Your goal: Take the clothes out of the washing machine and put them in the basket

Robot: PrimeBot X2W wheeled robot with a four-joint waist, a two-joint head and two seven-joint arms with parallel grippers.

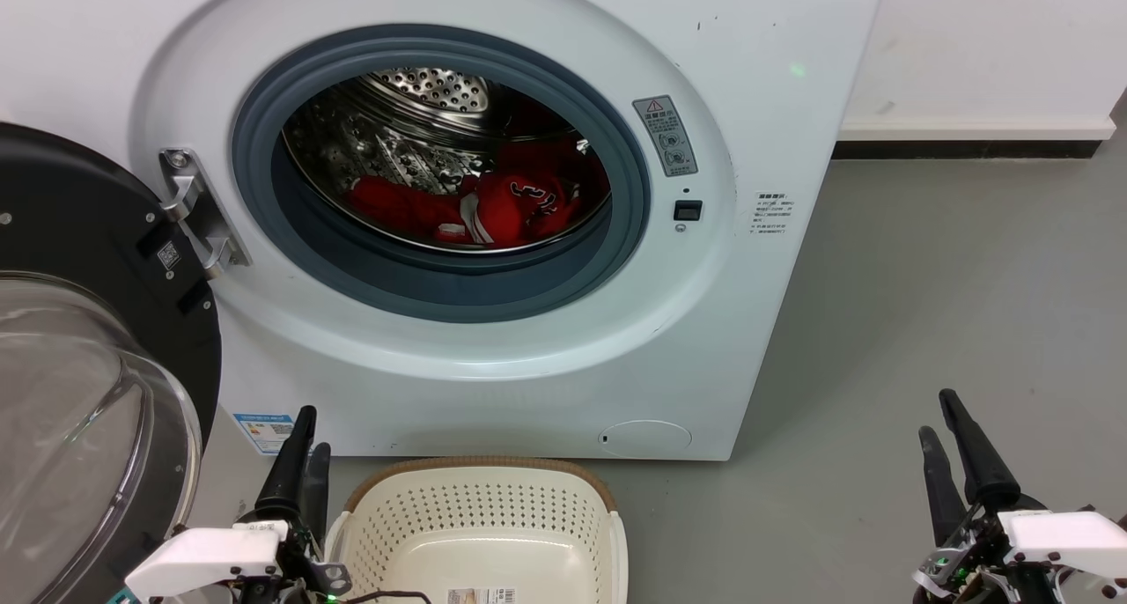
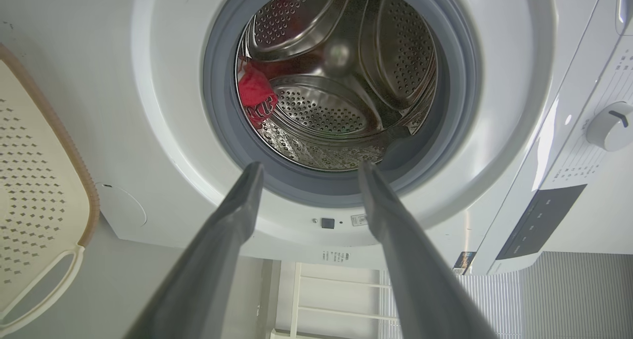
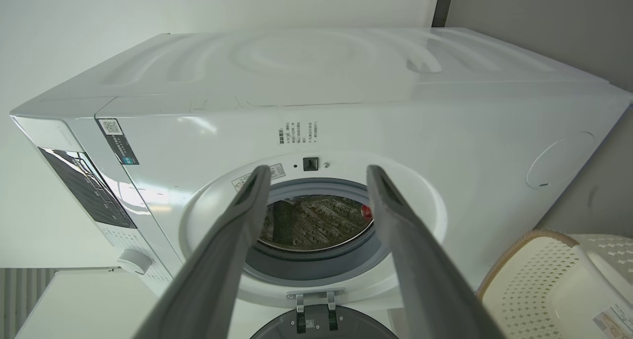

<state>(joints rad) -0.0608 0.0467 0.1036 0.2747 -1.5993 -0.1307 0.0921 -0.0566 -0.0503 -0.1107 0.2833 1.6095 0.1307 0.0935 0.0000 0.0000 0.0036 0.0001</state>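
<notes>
The white washing machine (image 1: 775, 76) stands before me with its black-rimmed glass door (image 1: 79, 393) swung open to the left. Red clothes (image 1: 493, 203) with white trim lie low in the steel drum; a bit of the clothes (image 2: 256, 99) shows at the drum's left in the left wrist view. The cream basket (image 1: 480, 507) sits on the floor below the drum opening, with nothing in it. My left gripper (image 1: 308, 432) is open, just left of the basket. My right gripper (image 1: 939, 415) is open at the lower right, well clear of the machine. Both hold nothing.
Grey floor (image 1: 951, 322) stretches to the right of the machine up to a white wall with a dark skirting (image 1: 968, 151). The open door crowds my left side. A door hinge (image 1: 198, 221) juts from the machine's front at the left.
</notes>
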